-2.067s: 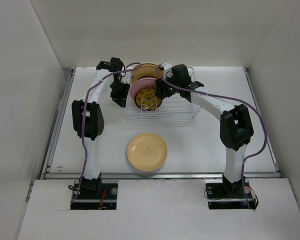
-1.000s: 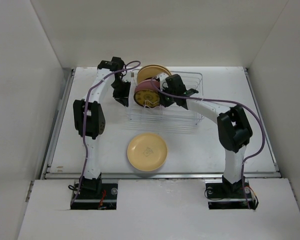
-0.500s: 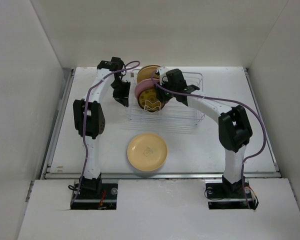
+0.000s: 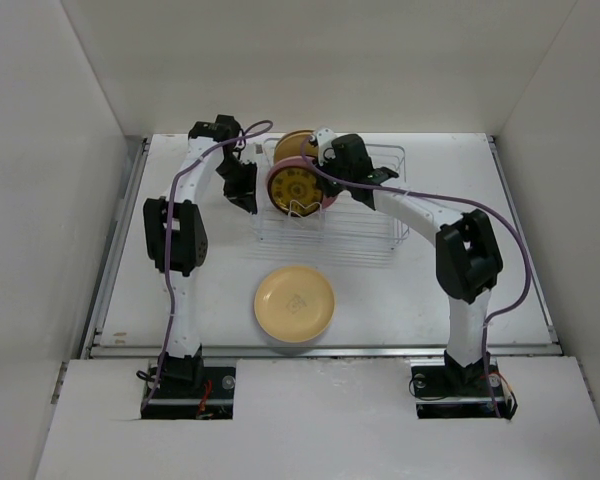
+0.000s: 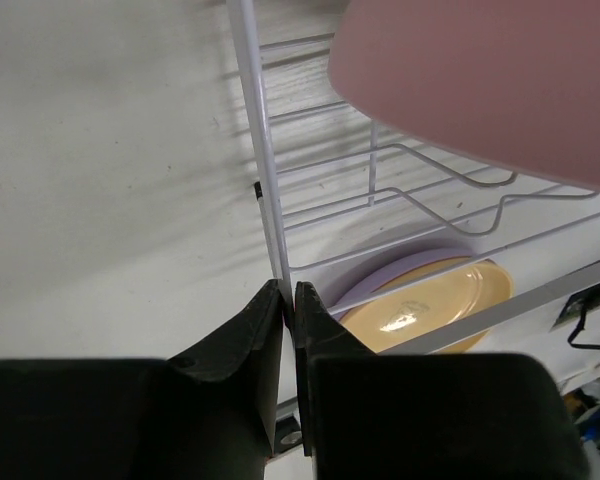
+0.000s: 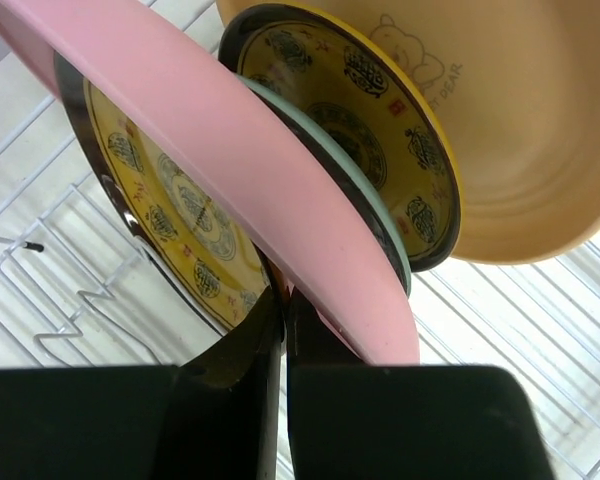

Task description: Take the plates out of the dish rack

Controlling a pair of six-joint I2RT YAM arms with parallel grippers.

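I am running this from afar, and the place is a robot lab cell, not a kitchen. Plain white walls (image 4: 40, 200) box in a bare white table (image 4: 430, 290) on three sides. The left arm (image 4: 180, 240) and right arm (image 4: 467, 260) are bolted at its near edge, trailing purple cables (image 4: 510, 240). The rack (image 4: 370, 235) and plates (image 4: 294, 303) sit there as props.

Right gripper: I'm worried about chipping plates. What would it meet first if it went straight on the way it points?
Probably the round pink plate: the shut right gripper points at its rim, close by. The dark brown-gold patterned plate sits just beside that line; depth is unclear.
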